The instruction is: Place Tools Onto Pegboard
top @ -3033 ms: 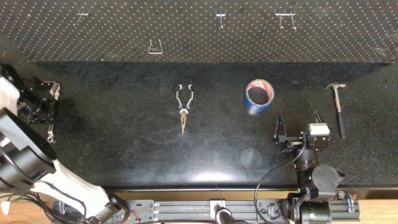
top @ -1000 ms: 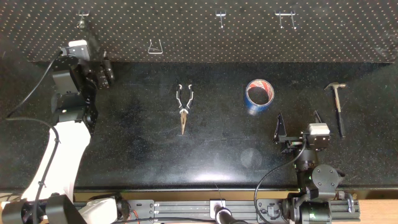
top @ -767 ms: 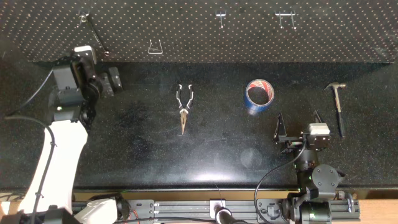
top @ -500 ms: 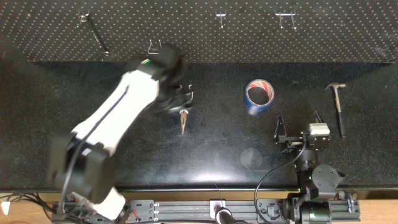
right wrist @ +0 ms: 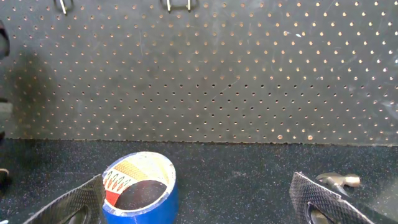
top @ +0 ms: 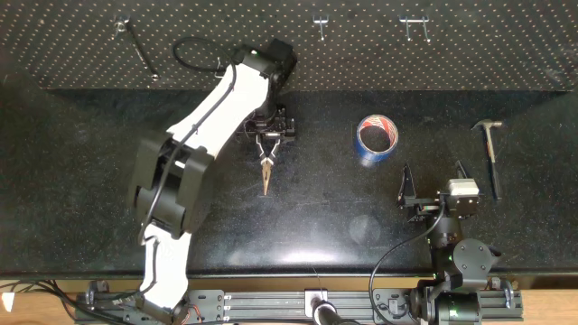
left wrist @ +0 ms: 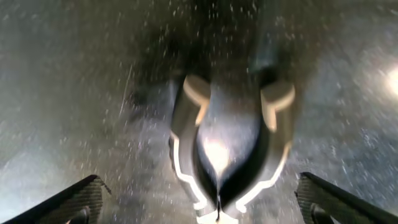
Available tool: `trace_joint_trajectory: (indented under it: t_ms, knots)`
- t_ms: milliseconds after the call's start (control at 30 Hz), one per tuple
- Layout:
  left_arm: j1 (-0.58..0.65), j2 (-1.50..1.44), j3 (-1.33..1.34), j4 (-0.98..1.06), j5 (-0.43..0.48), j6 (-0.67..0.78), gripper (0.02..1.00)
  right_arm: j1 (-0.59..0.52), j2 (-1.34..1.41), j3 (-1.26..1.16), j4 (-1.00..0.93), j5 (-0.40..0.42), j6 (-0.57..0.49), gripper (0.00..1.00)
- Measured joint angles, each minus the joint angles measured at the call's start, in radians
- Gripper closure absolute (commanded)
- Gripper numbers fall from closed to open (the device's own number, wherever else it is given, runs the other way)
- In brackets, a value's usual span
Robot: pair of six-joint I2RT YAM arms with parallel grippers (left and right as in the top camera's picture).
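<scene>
My left gripper [top: 271, 126] is open and hovers low over the handles of the needle-nose pliers [top: 265, 164], which lie flat on the black table with the tip towards the front. In the left wrist view the pliers' handles [left wrist: 230, 143] lie between my spread fingertips [left wrist: 74, 202], untouched. A wrench [top: 137, 45] hangs on the pegboard [top: 506, 54] at the far left. A blue tape roll [top: 377, 137] and a hammer [top: 490, 153] lie on the table at the right. My right gripper [top: 433, 188] stands open near the front, facing the tape roll [right wrist: 140, 186] and the hammer head [right wrist: 336, 180].
Bare metal hooks [top: 320, 23] [top: 414, 25] stick out of the pegboard's upper middle and right. The left arm's white links stretch diagonally from the front left across the table. The table [top: 90, 181] is bare at the left and in the middle front.
The left arm carried the wrench to the pegboard's left hook, let it go, then swung right and came down over the pliers. The right arm has kept still.
</scene>
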State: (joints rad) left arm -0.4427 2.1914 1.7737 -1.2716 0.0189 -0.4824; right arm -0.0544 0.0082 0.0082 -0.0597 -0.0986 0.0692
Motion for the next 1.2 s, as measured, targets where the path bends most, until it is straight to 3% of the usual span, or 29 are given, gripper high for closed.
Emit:
trace_joint_trajectory:
  t_ms: [500,800,1033,1200]
  knots:
    - [0.000,0.034,0.000,0.062,0.054,-0.002,0.023,0.000,0.000,0.000,0.000,0.000,0.000,0.025]
    - [0.000,0.034,-0.031,0.077,0.080,-0.074,0.023,0.000,0.000,0.000,0.000,0.000,0.000,0.027]
    - [0.000,0.034,-0.032,0.084,0.083,-0.096,0.261,0.000,0.000,0.000,0.000,0.000,0.000,0.027]
    - [0.000,0.030,-0.034,0.092,0.079,-0.095,0.603,0.000,0.000,0.000,0.000,0.000,0.000,0.027]
